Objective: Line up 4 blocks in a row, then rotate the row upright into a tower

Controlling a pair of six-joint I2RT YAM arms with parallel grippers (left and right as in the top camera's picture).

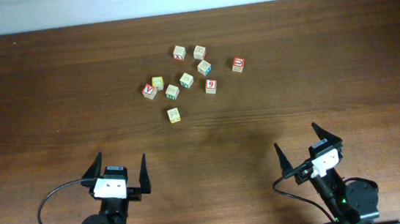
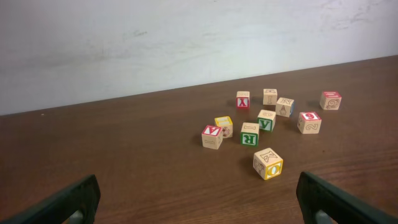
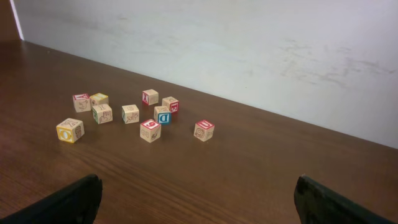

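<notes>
Several pale wooden blocks lie in a loose cluster at the far middle of the table. The red "6" block [image 1: 211, 85] [image 2: 309, 122] [image 3: 150, 130] and the red "U" block [image 1: 237, 64] [image 2: 330, 100] [image 3: 204, 130] sit on the cluster's right side. The blue-marked block [image 1: 205, 68] [image 3: 162, 115] and the yellow-green-marked block [image 1: 186, 79] [image 3: 130, 113] lie between them and the rest. My left gripper [image 1: 121, 160] [image 2: 199, 199] and right gripper [image 1: 296, 138] [image 3: 196, 199] are both open and empty near the front edge, well short of the blocks.
A red "A" cube [image 1: 148, 90] [image 2: 211, 137] marks the cluster's left edge. A yellow-faced cube [image 1: 174, 114] [image 2: 267, 163] lies alone, nearest my left gripper. A pale wall [image 2: 186, 43] rises behind the table's far edge.
</notes>
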